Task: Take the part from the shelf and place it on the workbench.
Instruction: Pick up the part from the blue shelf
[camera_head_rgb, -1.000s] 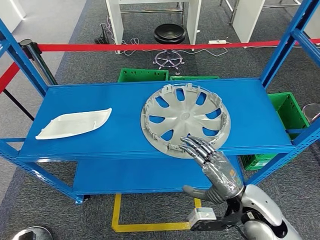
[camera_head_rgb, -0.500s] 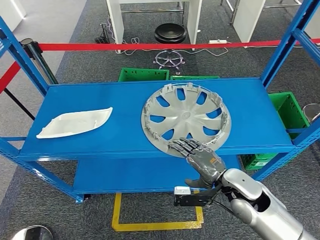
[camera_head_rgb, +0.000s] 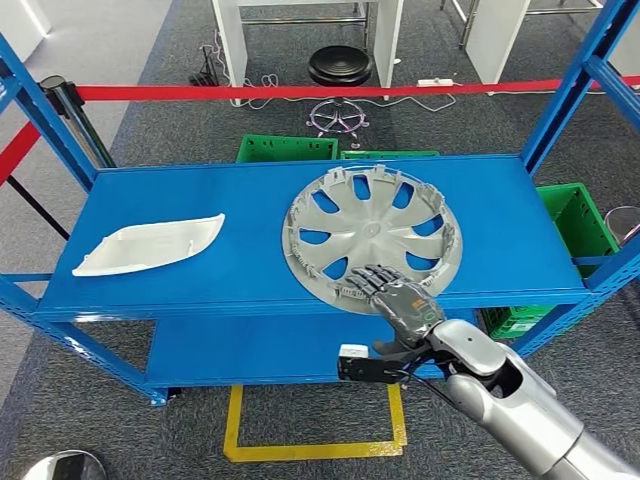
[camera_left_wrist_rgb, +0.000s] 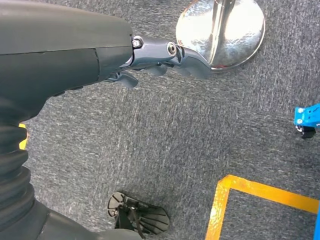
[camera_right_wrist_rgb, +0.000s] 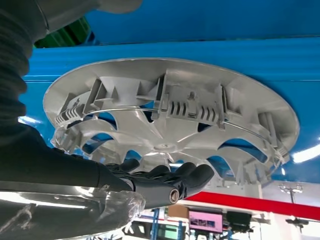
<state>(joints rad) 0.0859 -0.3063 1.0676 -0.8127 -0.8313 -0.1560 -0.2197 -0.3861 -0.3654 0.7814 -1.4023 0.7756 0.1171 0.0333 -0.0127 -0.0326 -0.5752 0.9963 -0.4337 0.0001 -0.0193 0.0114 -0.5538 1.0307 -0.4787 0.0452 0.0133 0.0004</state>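
Note:
A grey plastic hubcap (camera_head_rgb: 370, 238) lies inner side up on the top level of the blue shelf (camera_head_rgb: 226, 280), right of centre, its near rim at the shelf's front edge. My right hand (camera_head_rgb: 396, 300) reaches over that near rim, with its fingers (camera_head_rgb: 370, 280) laid flat and spread on it and the thumb lower, in front of the shelf edge. In the right wrist view the dark fingers (camera_right_wrist_rgb: 170, 180) stretch along the hubcap (camera_right_wrist_rgb: 170, 115) without closing on it. My left hand (camera_left_wrist_rgb: 166, 52) hangs over the carpet and holds nothing.
A white curved panel (camera_head_rgb: 147, 245) lies at the shelf's left end. Blue uprights (camera_head_rgb: 573, 80) frame the shelf, with a lower level (camera_head_rgb: 264, 350) beneath. Green crates (camera_head_rgb: 287, 150) stand behind and to the right (camera_head_rgb: 581, 225). Red barrier tape (camera_head_rgb: 302, 93) and a chrome stanchion base (camera_left_wrist_rgb: 220, 30) stand nearby.
My right arm has stretched forward and slightly left, which shifted the fingers along the hubcap's near rim. The hubcap and the white panel have not moved.

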